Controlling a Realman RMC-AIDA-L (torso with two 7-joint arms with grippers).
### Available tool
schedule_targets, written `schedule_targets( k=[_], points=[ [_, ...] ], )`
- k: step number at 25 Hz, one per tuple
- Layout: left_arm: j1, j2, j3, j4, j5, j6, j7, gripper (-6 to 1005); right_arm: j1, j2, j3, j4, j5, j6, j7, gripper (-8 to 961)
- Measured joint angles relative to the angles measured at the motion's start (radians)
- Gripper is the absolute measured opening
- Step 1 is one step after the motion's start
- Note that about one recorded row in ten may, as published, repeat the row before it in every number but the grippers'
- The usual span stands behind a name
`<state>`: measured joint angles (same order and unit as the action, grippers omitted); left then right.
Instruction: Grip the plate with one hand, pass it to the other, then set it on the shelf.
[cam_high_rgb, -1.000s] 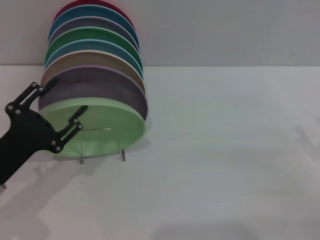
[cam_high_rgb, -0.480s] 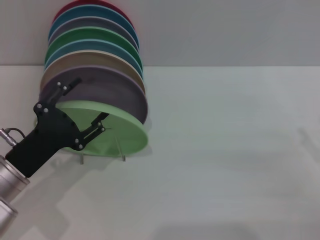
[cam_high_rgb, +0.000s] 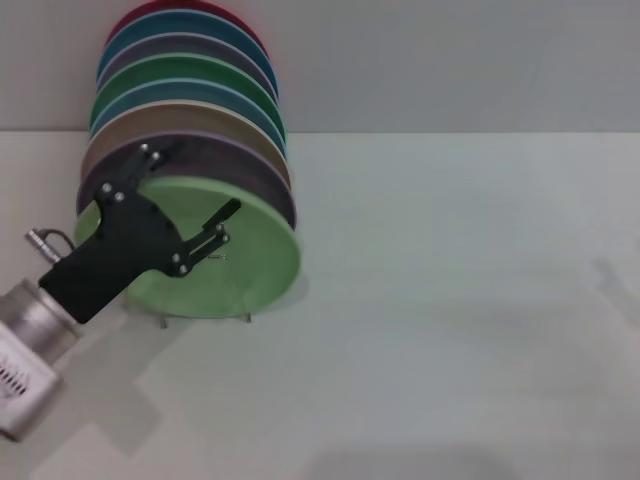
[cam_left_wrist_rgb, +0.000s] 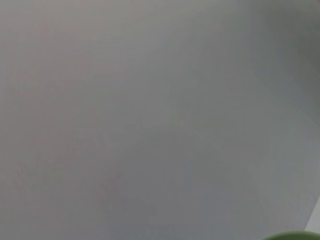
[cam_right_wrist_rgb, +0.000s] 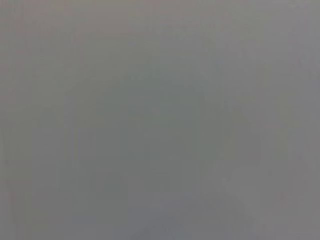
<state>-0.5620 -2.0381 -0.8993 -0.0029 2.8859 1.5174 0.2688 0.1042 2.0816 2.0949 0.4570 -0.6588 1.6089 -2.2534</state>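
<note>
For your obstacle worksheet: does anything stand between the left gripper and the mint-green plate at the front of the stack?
Nothing visible does. The left gripper is open directly in front of the plate, toward its upper left. The lilac plate stands behind.

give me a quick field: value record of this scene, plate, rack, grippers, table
plate: light mint-green plate, frontmost of the stack, tilted on edge
stack behind: lilac-purple plate, then tan, blue, darker green and red plates, all leaning the same way
rack: thin supports visible under the mint plate; the rest is hidden
left gripper: left gripper in front of the mint plate's upper left, fingers spread open; contact cannot be told
right gripper: not in view
table: pale tabletop
</note>
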Motion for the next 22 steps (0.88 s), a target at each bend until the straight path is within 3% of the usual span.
schedule_targets(
  k=[5, 15, 22],
  points=[
    [-0.005, -0.004, -0.002, -0.014, -0.003, -0.012, 0.008, 786, -0.002, 0.000, 0.001, -0.001, -0.015, 0.000, -0.007, 795],
    [0.062, 0.007, -0.015, -0.061, -0.003, 0.020, 0.070, 785, 0.000, 0.000, 0.002, 0.000, -0.019, 0.000, -0.009, 795],
    [0.142, 0.000, -0.039, -0.079, -0.004, 0.182, 0.145, 785, -0.003, -0.001, 0.006, 0.001, -0.019, 0.000, -0.034, 795]
  ],
)
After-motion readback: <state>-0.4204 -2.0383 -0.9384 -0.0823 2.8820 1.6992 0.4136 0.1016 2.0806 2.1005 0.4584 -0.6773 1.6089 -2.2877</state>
